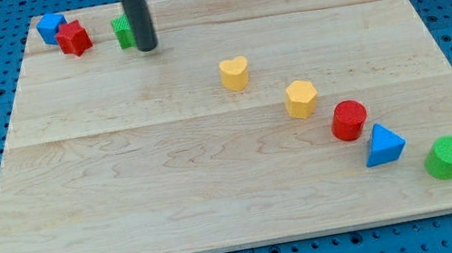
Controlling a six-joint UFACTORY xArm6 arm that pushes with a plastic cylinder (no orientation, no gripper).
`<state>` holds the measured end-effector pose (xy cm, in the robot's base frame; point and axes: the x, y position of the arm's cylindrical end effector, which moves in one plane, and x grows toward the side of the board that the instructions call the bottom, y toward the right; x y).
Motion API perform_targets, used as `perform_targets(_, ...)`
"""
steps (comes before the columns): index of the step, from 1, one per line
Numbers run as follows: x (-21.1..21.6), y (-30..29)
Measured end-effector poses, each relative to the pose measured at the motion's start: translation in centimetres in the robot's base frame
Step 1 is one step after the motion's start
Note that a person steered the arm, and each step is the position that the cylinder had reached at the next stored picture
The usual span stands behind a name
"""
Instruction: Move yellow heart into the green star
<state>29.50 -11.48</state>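
My tip rests near the table's top edge, toward the top-left corner, right against the green block there, which the rod half hides; I take that block for the green star, though its shape cannot be made out. The end effector is a plain rod with nothing to part or close, so it holds nothing. The yellow heart sits well apart from my tip, nearer the table's middle, below the top edge and to the right of the star. To do this step well, I judge the tip should swing round to the heart's far side, toward the bottom-right, and then push along the straight line from heart to star, keeping contact centred so the heart does not spin off sideways. The path between them looks free; the yellow hexagon lies behind the approach side and should be skirted. The heart is a small, chunky yellow piece with two rounded lobes at its top and a notch between, lying flat, untouched by anything.
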Motion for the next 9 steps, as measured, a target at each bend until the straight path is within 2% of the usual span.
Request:
perform_targets(1, 1.0, 2.7)
perform_targets(2, 1.0, 12.9)
perform_targets(3, 2.8, 20.0)
perform_targets(4, 12.8, 21.9)
perform_targets(5, 10.6, 11.8)
perform_targets(6, 4.3, 2.9)
perform_targets(7, 5.1, 1.7)
perform_targets(8, 9.3, 6.9)
perform_targets(9, 5.8, 10.4)
